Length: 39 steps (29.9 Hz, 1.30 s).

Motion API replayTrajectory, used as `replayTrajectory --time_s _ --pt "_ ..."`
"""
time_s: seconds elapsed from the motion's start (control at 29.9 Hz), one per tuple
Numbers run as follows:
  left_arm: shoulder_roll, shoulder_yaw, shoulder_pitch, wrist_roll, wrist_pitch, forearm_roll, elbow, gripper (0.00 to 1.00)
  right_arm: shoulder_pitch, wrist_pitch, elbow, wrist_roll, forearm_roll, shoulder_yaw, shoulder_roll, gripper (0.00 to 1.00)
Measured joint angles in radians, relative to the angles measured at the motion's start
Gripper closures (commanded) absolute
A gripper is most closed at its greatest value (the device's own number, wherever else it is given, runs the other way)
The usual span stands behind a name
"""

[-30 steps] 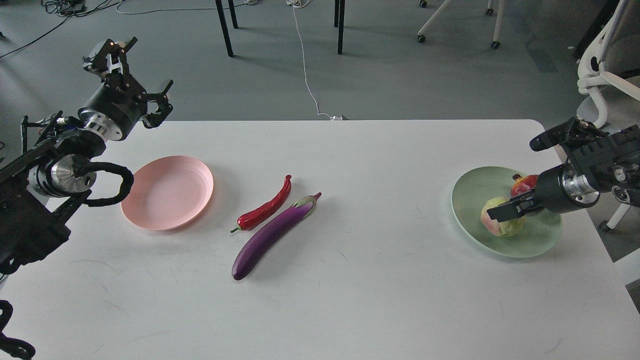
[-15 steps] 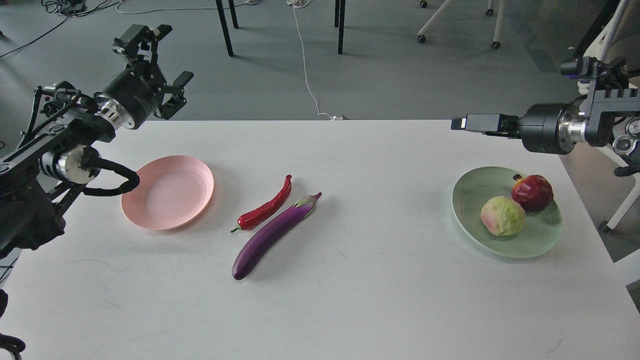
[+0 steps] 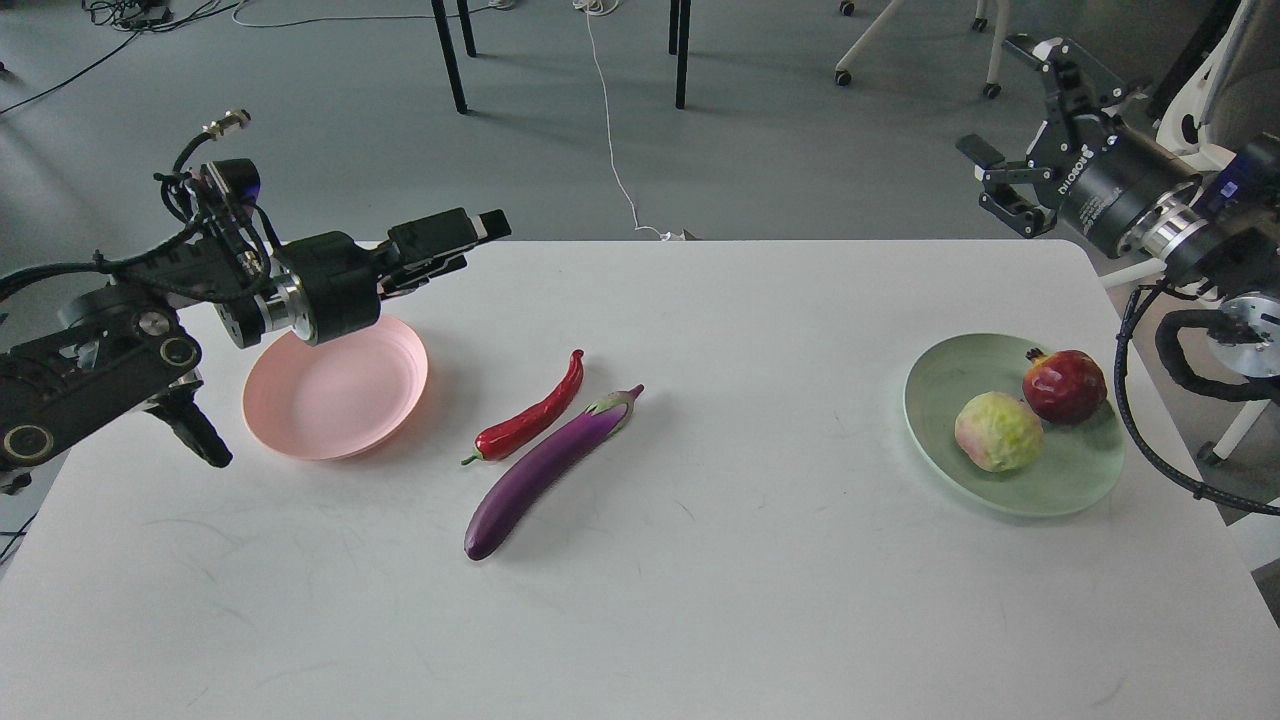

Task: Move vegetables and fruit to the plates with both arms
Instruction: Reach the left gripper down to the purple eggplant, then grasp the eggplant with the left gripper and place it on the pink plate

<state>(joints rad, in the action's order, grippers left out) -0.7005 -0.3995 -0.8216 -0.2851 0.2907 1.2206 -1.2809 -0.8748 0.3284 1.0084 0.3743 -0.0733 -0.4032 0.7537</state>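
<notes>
Fruit plated, vegetables waiting on the table.

My left gripper (image 3: 480, 225) hangs empty above the far rim of the pink plate (image 3: 300, 440), seen side-on, so I cannot tell whether its fingers are spread; it points toward the far table edge, past the chili pepper (image 3: 530, 415) and eggplant (image 3: 545, 470), lying side by side mid-table (probably my next pick). My right gripper (image 3: 1010, 125) is raised clear, fingers spread, holding nothing, since pomegranate (image 3: 1065, 385) and yellow-green fruit (image 3: 998, 431) sit touching on the green plate (image 3: 940, 380).
</notes>
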Motion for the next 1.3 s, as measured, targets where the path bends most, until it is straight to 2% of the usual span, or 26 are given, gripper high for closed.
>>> replayTrajectory --time_s 0.2,0.37,0.5,0.63,0.77,0.84,0.97,1.1,1.2,1.3 --pt "0.124 0.116 0.001 0.001 -0.078 0.299 -0.053 0.06 0.126 0.131 -0.096 0.0 -0.214 -0.126 -0.002 0.01" --pt "0.205 0.21 0.016 0.014 -0.135 0.648 -0.042 0.07 0.253 0.159 -0.123 0.0 -0.245 -0.242 -0.003 0.01" --pt "0.237 0.232 0.051 0.056 -0.14 0.816 -0.01 0.09 0.304 0.16 -0.124 0.001 -0.246 -0.289 -0.004 0.01" --pt "0.246 0.232 0.067 0.11 -0.14 0.852 0.024 0.11 0.319 0.16 -0.124 0.006 -0.246 -0.302 0.0 0.01" --pt "0.241 0.222 0.076 0.122 -0.142 0.854 0.047 0.12 0.328 0.16 -0.121 0.016 -0.246 -0.302 0.001 0.01" --pt "0.236 0.215 0.08 0.122 -0.143 0.852 0.05 0.19 0.33 0.16 -0.12 0.018 -0.246 -0.302 0.001 0.01" --pt "0.233 0.21 0.084 0.12 -0.143 0.849 0.052 0.43 0.335 0.16 -0.12 0.019 -0.246 -0.302 0.001 0.01" --pt "0.232 0.21 0.098 0.121 -0.142 0.845 0.054 0.55 0.336 0.16 -0.12 0.02 -0.246 -0.302 0.001 0.01" --pt "0.231 0.21 0.107 0.121 -0.138 0.844 0.054 0.71 0.336 0.16 -0.12 0.02 -0.246 -0.302 -0.001 0.01" --pt "0.225 0.21 0.114 0.119 -0.138 0.844 0.055 0.8 0.336 0.16 -0.12 0.02 -0.246 -0.303 -0.002 0.01"
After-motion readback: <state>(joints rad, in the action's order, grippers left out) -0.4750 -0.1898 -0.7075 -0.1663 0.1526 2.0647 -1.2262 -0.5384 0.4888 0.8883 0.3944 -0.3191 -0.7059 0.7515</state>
